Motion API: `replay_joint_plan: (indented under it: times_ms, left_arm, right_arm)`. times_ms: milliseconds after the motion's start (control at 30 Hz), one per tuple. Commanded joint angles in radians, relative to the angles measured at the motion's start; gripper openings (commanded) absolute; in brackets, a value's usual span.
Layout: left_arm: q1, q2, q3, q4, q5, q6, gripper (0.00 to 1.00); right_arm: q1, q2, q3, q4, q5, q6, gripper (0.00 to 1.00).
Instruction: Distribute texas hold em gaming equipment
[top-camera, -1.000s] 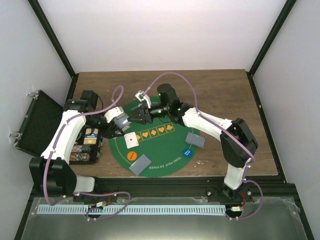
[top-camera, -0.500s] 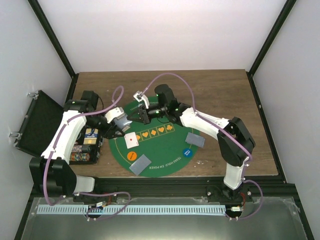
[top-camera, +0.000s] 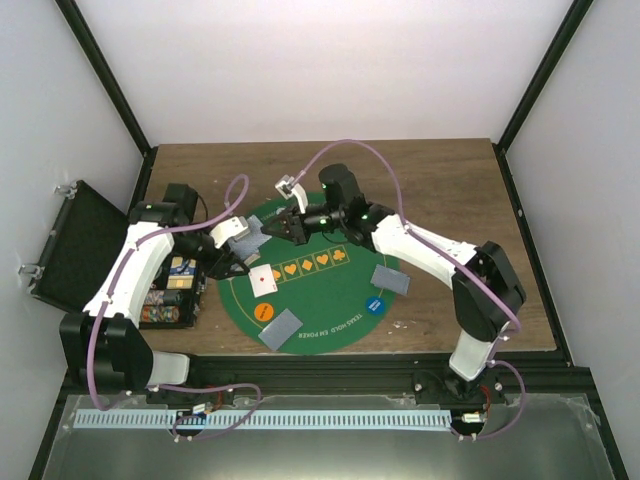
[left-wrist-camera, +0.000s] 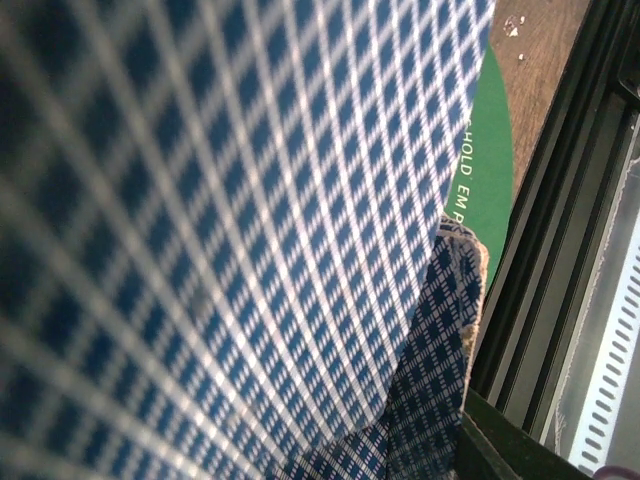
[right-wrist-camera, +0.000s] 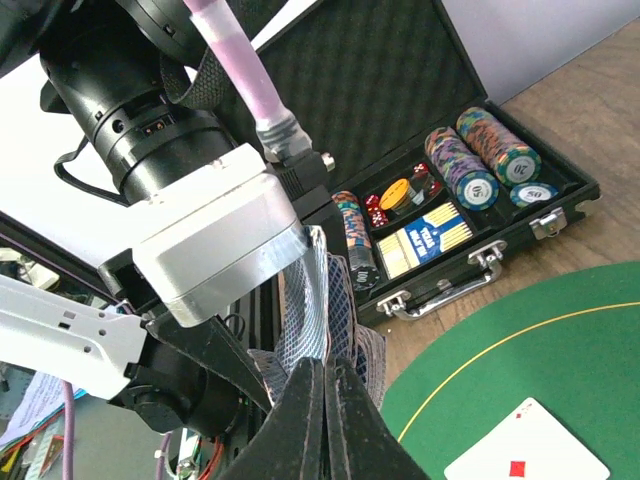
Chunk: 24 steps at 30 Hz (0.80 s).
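My left gripper is shut on a deck of playing cards with blue checked backs, held over the left edge of the round green mat. One card back fills the left wrist view and hides the fingers. My right gripper is shut on the edge of a card in that deck, and it meets the left gripper from the right. On the mat lie a face-up card, two face-down cards, an orange chip and a blue chip.
An open black case stands left of the mat, its lid leaning out to the left. It holds stacks of chips, red dice and a blue card box. Black frame rails run along the table's near edge.
My right gripper has shut on a card of the deck; a second ago its jaws stood open just right of it. The left gripper has kept its hold.
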<state>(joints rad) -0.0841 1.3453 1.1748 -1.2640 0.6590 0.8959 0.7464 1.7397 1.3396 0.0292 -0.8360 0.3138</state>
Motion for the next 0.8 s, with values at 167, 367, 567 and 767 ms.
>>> replay_joint_plan:
  times_ms: [167, 367, 567, 767]
  left_arm:
    - [0.000, -0.012, -0.027, 0.049, 0.015, -0.023, 0.48]
    - [0.025, -0.011, -0.032, 0.070, 0.019, -0.047, 0.48]
    - [0.109, 0.000, -0.038, 0.115, 0.037, -0.102, 0.48]
    - [0.139, 0.010, -0.032, 0.135, 0.023, -0.142, 0.48]
  right_arm:
    - [-0.058, -0.106, -0.022, -0.077, 0.026, -0.077, 0.01]
    - [-0.098, -0.172, -0.029, -0.157, 0.086, -0.145, 0.01]
    - [-0.101, -0.256, -0.061, -0.203, 0.220, -0.314, 0.01]
    - [0.019, -0.275, -0.189, -0.169, 0.586, -0.716, 0.01]
